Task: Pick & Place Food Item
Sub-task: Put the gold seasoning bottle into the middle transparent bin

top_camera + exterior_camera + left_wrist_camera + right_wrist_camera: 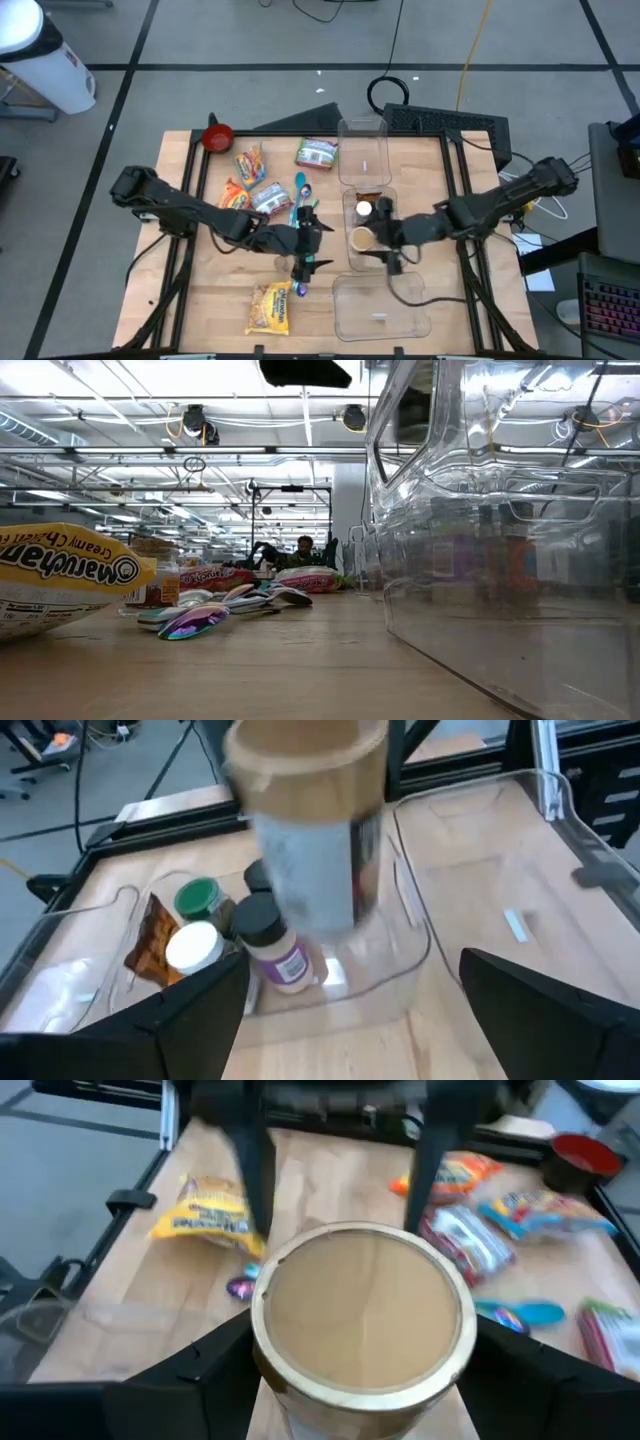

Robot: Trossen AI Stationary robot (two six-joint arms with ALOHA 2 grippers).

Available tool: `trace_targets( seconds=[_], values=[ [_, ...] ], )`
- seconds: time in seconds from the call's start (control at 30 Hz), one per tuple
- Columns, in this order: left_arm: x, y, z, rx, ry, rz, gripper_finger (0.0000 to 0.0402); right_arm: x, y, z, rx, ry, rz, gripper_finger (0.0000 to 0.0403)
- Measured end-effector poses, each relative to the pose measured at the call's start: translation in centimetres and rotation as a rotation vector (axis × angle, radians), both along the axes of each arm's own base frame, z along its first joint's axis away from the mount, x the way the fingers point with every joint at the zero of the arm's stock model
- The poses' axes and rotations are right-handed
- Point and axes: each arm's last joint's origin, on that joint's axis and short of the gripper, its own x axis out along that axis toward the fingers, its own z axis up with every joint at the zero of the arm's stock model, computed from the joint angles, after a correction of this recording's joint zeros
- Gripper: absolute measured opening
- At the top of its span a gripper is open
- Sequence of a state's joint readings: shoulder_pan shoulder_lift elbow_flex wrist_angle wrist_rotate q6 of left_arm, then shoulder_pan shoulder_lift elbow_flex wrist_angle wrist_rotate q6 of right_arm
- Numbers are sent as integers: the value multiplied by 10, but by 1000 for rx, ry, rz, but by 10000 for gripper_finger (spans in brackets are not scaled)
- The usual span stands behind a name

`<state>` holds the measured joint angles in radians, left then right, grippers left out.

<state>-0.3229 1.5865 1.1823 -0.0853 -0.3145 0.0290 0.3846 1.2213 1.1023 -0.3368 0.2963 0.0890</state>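
1. Tan-lidded cylindrical can (362, 1315) fills the right wrist view. The right gripper (360, 1380) has a dark finger pressed on each side of it, gripping it.
2. Same view, beyond the can: yellow noodle packet (208, 1210), red bowl (580, 1160) and colourful snack packets (470, 1230) on the wooden table (330, 1180).
3. Left wrist view: left gripper (350, 1020) has its fingers spread wide, holding nothing. The can (310, 830) hangs ahead of them, above a clear plastic bin (400, 975).
4. In that bin: green-lidded jar (195, 898), white-lidded jar (195, 946), black-capped bottle (272, 945), brown packet (150, 932).
5. High view: right gripper (383, 238) holds the can (361, 238) at the middle bin's (385, 195) near edge. Left gripper (305, 250) is just beside it, apart from the can.
6. Noodle packet (270, 308) lies at the front, and the bowl (217, 137) sits at the back-left corner.
7. Low view: noodle packet (60, 575) left, a clear bin wall (500, 560) right, iridescent spoons (200, 618) between. Part of a gripper visible at the top edge.
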Motion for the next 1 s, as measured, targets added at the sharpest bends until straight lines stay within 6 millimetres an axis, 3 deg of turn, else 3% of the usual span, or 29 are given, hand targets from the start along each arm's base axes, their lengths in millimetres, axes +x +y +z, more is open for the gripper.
trace_targets(
  seconds=[0.23,0.4,0.63,1.0],
  values=[
    [-17,8,-8,-21,-72,12,369,-50,3,-24,64,-1,-41,262],
    [-24,18,-18,-56,-101,49,369,-69,1,-54,78,40,-81,262],
    [-25,28,-23,-98,-100,96,368,-74,-3,-81,89,57,-99,262],
    [-27,22,-23,-83,-98,67,363,-80,-4,-108,83,81,-93,262]
  ],
)
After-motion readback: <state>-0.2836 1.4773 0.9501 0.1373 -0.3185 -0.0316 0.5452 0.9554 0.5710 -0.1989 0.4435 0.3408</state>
